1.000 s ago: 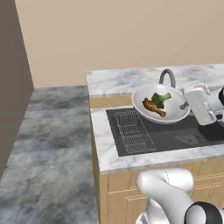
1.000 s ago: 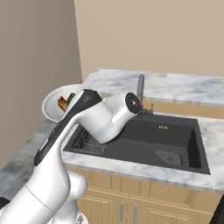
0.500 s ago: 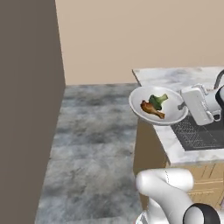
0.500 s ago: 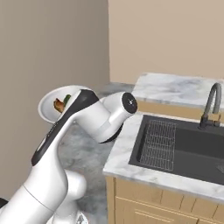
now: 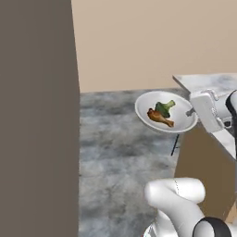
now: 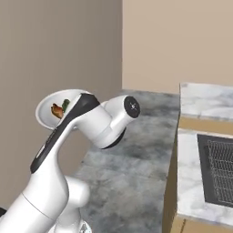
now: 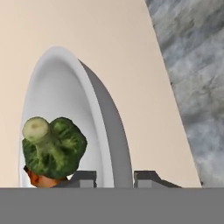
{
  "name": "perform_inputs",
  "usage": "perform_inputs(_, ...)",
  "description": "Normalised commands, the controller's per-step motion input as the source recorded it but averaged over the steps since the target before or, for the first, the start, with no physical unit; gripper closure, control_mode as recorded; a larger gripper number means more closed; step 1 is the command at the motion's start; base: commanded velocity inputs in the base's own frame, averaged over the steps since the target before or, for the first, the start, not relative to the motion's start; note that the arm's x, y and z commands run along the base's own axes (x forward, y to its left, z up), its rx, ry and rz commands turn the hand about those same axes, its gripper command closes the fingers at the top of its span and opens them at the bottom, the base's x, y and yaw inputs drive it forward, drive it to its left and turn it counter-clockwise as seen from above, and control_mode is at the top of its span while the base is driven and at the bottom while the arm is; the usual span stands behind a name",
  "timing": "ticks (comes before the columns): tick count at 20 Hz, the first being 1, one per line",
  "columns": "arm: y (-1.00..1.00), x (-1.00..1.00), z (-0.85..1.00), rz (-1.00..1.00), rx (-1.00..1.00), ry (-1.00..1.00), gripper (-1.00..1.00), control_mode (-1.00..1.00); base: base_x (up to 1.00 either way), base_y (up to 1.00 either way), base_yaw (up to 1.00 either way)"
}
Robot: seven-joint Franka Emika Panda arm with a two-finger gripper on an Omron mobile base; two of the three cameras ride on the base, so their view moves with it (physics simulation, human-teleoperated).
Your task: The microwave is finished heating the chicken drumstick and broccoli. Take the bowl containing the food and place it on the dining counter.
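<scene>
Room: grey mottled floor (image 5: 115,152), beige far wall, tall dark panel (image 5: 37,115) on the left.
Bowl: my bowl (image 5: 165,111) hangs in the air above the floor, left of the marble counter (image 5: 203,82), touching nothing below.
Food: chicken drumstick (image 5: 160,117) lies nearer in the bowl, broccoli (image 5: 164,107) just behind, touching it.
End effector: mine (image 7: 113,177) is clamped on the bowl's right rim, one finger on each side of the wall.
Right: counter with a dark sink rack (image 6: 220,170).
</scene>
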Motion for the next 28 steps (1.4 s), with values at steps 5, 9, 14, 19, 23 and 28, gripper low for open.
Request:
perform_inputs(5, 0.00, 0.00, 0.00, 0.00, 0.00, 0.00, 1.00, 1.00, 1.00, 0.79, -0.31)
perform_inputs(9, 0.00, 0.00, 0.00, 0.00, 0.00, 0.00, 1.00, 1.00, 1.00, 0.51, -0.21)
perform_inputs(14, 0.00, 0.00, 0.00, 0.00, 0.00, 0.00, 1.00, 1.00, 1.00, 0.36, -0.38)
perform_inputs(19, 0.00, 0.00, 0.00, 0.00, 0.00, 0.00, 1.00, 1.00, 0.55, 0.05, -0.67)
perform_inputs(23, 0.00, 0.00, 0.00, 0.00, 0.00, 0.00, 1.00, 1.00, 0.36, 0.13, -0.79)
perform_inputs(28, 0.00, 0.00, 0.00, 0.00, 0.00, 0.00, 1.00, 1.00, 0.48, 0.52, -0.82)
